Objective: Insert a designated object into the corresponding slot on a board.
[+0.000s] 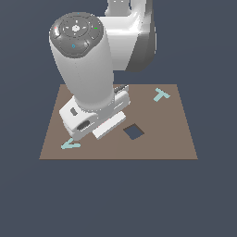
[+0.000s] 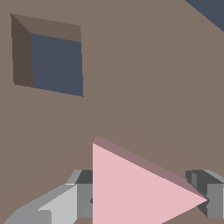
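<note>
where it sits low over the board, the gripper pinches the pink triangle between its fingers.

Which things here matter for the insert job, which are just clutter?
Job: pink triangle, between the jaws of the gripper; brown board.
Clutter: teal V piece; teal T-shaped piece; square cut-out.
Triangular slot: not visible.

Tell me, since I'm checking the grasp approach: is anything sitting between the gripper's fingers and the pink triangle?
Nothing visible does. In the wrist view the pink triangle lies on the board directly between the gripper fingers, one on each side, with no other piece in the gap. Whether the pads touch it cannot be told.
</note>
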You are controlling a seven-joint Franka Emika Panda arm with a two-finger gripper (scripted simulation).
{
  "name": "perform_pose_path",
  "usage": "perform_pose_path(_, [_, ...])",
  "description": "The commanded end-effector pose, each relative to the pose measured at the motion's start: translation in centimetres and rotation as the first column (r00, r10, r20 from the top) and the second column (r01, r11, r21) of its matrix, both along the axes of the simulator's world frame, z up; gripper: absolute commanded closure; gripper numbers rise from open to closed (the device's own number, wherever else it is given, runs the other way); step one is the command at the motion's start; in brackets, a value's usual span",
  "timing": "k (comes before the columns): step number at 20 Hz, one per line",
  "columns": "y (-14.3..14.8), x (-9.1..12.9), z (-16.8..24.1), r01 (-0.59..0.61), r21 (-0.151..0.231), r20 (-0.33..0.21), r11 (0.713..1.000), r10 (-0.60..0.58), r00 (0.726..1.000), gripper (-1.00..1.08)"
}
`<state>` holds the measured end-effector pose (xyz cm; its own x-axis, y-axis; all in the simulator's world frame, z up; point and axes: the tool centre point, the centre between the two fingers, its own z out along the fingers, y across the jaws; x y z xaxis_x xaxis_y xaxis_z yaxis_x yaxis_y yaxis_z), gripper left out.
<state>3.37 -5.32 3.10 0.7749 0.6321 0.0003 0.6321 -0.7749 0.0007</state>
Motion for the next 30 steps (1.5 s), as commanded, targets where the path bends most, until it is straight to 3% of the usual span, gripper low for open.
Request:
perform_pose_path(1, [-0.4, 0.0, 0.0, 0.035, 0.000, 0.000, 0.999, -0.035, 0.999, 1.08])
perform_pose_path(9, [-2.6, -0.4, 0.2, 0.230, 0.000, 0.001, 0.973, -0.230, 0.973, 1.08])
perform_pose_path(12, [-3.7, -0.7, 0.3, 0.331, 0.000, 0.001, 0.943, -0.331, 0.943, 1.08])
perform_pose_path(15, [-4.9, -1.3, 0.3, 0.444, 0.000, 0.001, 0.896, -0.444, 0.896, 1.08])
perform_pose_path(18, [-6.2, -2.2, 0.4, 0.563, 0.000, 0.001, 0.826, -0.563, 0.826, 1.08])
perform_pose_path(20, [-7.1, -2.9, 0.5, 0.644, 0.000, 0.001, 0.765, -0.644, 0.765, 1.08])
perform_pose_path(30, [-9.8, -7.0, 0.8, 0.910, 0.001, 0.001, 0.414, -0.910, 0.414, 1.08])
